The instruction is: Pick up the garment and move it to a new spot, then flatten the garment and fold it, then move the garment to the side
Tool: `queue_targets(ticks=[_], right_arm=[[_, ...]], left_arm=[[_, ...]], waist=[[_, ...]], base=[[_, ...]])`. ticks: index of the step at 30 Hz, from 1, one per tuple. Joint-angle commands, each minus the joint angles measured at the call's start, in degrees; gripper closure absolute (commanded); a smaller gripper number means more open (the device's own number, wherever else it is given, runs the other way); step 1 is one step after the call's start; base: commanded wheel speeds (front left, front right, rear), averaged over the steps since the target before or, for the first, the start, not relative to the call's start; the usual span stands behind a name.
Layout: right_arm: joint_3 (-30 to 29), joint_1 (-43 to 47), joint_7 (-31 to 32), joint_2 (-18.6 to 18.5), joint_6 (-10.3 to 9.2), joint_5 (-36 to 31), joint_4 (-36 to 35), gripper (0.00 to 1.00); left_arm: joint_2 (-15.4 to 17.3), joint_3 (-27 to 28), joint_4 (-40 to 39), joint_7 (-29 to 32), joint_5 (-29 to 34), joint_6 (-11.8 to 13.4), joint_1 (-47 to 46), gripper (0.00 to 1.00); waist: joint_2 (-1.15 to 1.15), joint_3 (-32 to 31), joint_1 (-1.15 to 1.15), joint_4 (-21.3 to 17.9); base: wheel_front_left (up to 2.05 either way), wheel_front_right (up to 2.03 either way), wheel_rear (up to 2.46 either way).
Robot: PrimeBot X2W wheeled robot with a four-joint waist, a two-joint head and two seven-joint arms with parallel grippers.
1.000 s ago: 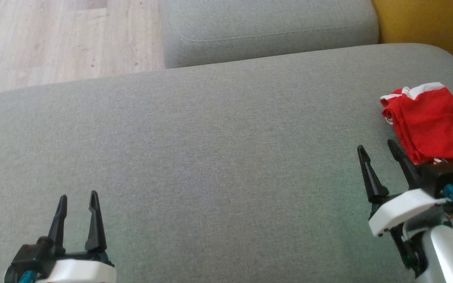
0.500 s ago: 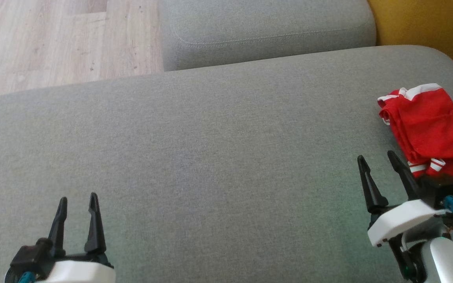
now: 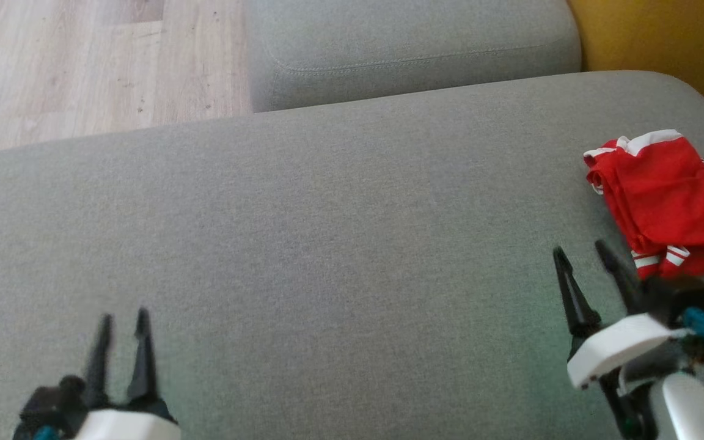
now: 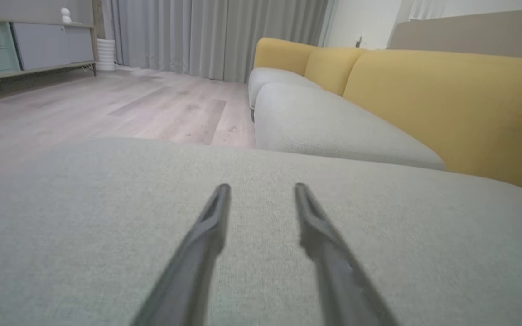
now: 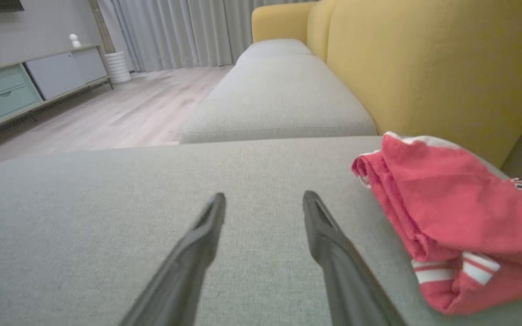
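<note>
A: Where does the folded red garment point(image 3: 663, 201) lie?
B: At the right edge of the grey sofa cushion point(image 3: 327, 214), just beside the right gripper point(image 3: 580, 248). That gripper and the left gripper point(image 3: 124, 315) both stand spread, holding nothing.

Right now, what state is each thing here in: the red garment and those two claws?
Garment: folded into a loose bundle, lying on the seat, not held.
Left gripper: open, empty, over bare seat.
Right gripper: open, empty, close beside the garment but apart from it.
</note>
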Motion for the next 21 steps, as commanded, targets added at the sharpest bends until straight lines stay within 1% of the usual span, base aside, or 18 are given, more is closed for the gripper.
queue_targets(ticks=[1, 9, 21], right_arm=[[0.1, 0.1, 0.0, 0.0, -0.01, 0.1, 0.8, 1.00], [1.1, 5.7, 0.1, 1.0, -0.05, 0.1, 9.2, 1.00], [0.0, 4.8, 0.5, 1.4, -0.02, 7.1, 8.8, 1.00]], left_arm=[[-0.1, 0.0, 0.8, 0.2, -0.1, 0.0, 0.0, 1.00], [-2.4, -0.4, 8.1, 0.2, 0.0, 0.0, 4.0, 1.00], [-2.8, 0.6, 7.3, 2.1, -6.3, -0.3, 2.9, 1.00]], waist=[[0.00, 0.0, 0.00, 0.0], [0.00, 0.0, 0.00, 0.0], [0.00, 0.0, 0.00, 0.3]], base=[[0.00, 0.00, 0.00], [0.00, 0.00, 0.00], [0.00, 0.00, 0.00]])
